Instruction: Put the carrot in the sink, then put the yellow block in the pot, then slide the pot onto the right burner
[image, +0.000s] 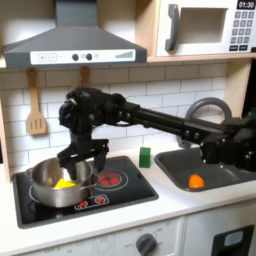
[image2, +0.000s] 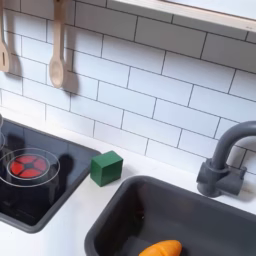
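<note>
- One black jointed arm reaches from the first exterior view's right across the counter, and its gripper (image: 83, 160) hangs just above the far rim of the pot (image: 55, 187).
- Its two dark fingers point down with a clear gap between them and nothing held, so the claw stands open.
- Round and shiny, the steel pot has low straight walls and sits on the left part of the glossy black cooktop (image: 125, 195) in the first exterior view.
- Inside the pot lies the yellow block (image: 64, 183), a small bright lump against the metal floor.
- Just right of the pot in the first exterior view, the right burner (image: 108, 179) shows as a flat printed red ring on the black glass; the second exterior view shows a red ring (image2: 30, 165) too, at its left edge.
- Well to the right, the sink (image2: 120, 215) is a dark grey matte rectangular basin with rounded corners.
- Within the basin lies the carrot (image2: 161, 248), smooth, orange and tapered, at the near edge of the second exterior view.
- At the sink's back edge rises a curved dark grey faucet (image2: 222, 160), tube-shaped.
- Between cooktop and sink stands a small green block (image2: 106, 167), cube-like, on the white counter.
- On the white tiled wall hangs a wooden spoon (image2: 58, 48).
</note>
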